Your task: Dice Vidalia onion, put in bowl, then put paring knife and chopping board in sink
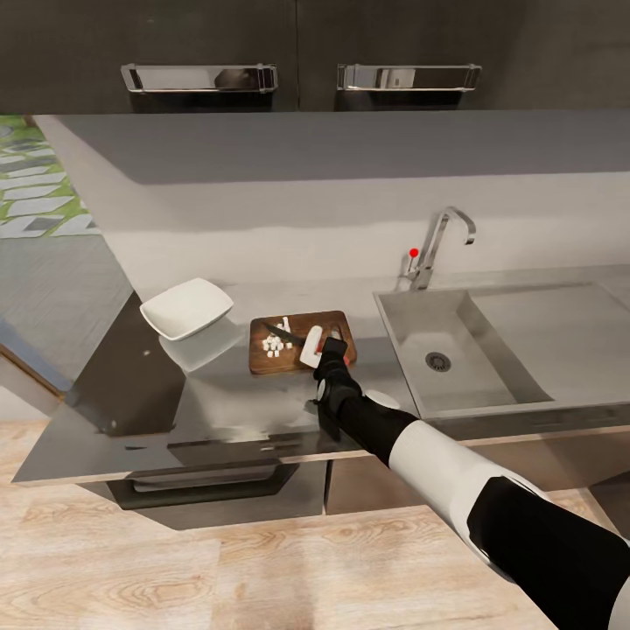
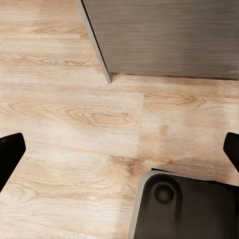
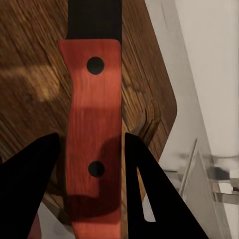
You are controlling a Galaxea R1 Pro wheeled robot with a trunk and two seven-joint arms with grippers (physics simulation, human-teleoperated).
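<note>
Right arm stretched forward over worktop (image 1: 219,411); right hand (image 1: 325,348) clamped on paring knife (image 3: 94,134) above chopping board (image 1: 262,359). Left hand (image 2: 119,149) open over floor.

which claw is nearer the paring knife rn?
Right. The right claw straddles the paring knife handle on the chopping board; the left claw hangs over wood floor.

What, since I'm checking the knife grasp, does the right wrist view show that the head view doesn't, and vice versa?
Right wrist view: the paring knife handle close up, with two dark rivets, flanked by the end effector's fingers; whether they clamp it is unclear.
Head view: the white bowl, the diced onion on the board, the sink with its faucet, and the countertop.
Both: the knife, the chopping board and the right end effector.
</note>
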